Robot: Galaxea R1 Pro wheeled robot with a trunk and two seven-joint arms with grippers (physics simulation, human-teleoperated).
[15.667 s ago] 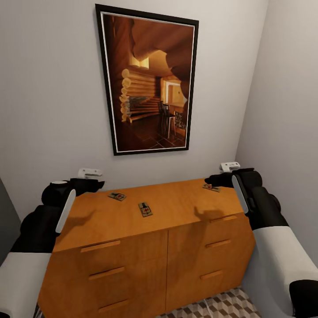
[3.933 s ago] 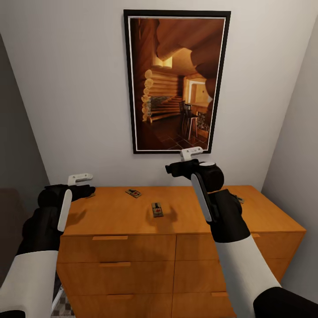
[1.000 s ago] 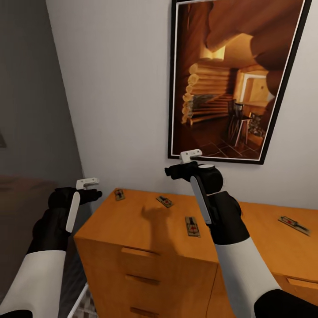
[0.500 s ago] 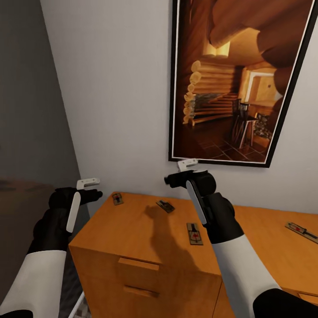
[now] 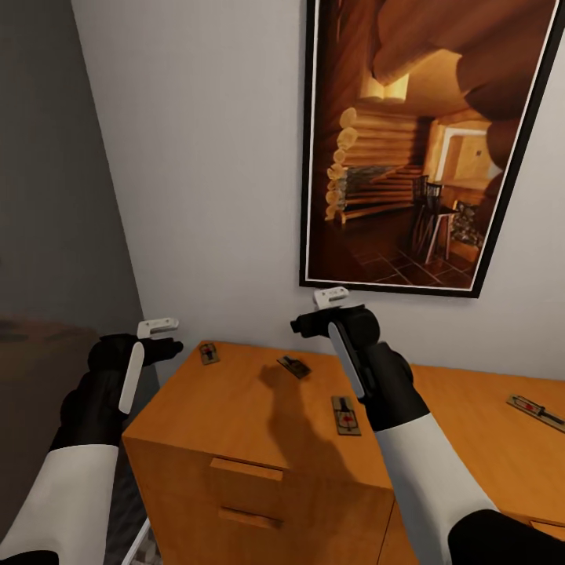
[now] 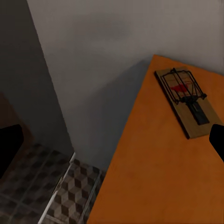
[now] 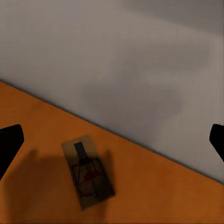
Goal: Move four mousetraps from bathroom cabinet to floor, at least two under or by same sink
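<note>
Hovering position: my right gripper (image 5: 323, 311) hangs above the cabinet (image 5: 259, 424) top, close to the wall, with nothing between its fingers.
Right gripper state: fingers spread wide; in the right wrist view the two dark fingertips (image 7: 10, 140) sit at opposite edges, and a mousetrap (image 7: 88, 171) lies flat on the wood between them, well below.
Left gripper: my left gripper (image 5: 161, 336) hangs off the cabinet's left end, level with its top; it holds nothing and its fingers stand apart, as both wrist-view edges show dark tips.
Left-corner trap: the left corner mousetrap (image 6: 185, 100) lies near the cabinet's back left corner, just beside the left gripper.
Other traps: the front mousetrap (image 5: 345, 414) lies nearer me, partly beside my right forearm; the far right mousetrap (image 5: 535, 411) lies well apart along the top.
Bathroom floor: cube-patterned tiles (image 6: 60, 200) show below the cabinet's left edge; no trap lies there yet, and no sink is in sight.
Risk, thin target: each trap is flat against the wood, so I judge that fingers closing too high would miss it, and closing too low would jam on the top.
Risk, sliding: a glancing finger could push the trap toward the wall or off the edge.
Risk, forearm: lowering my right arm may sweep the front trap.
</note>
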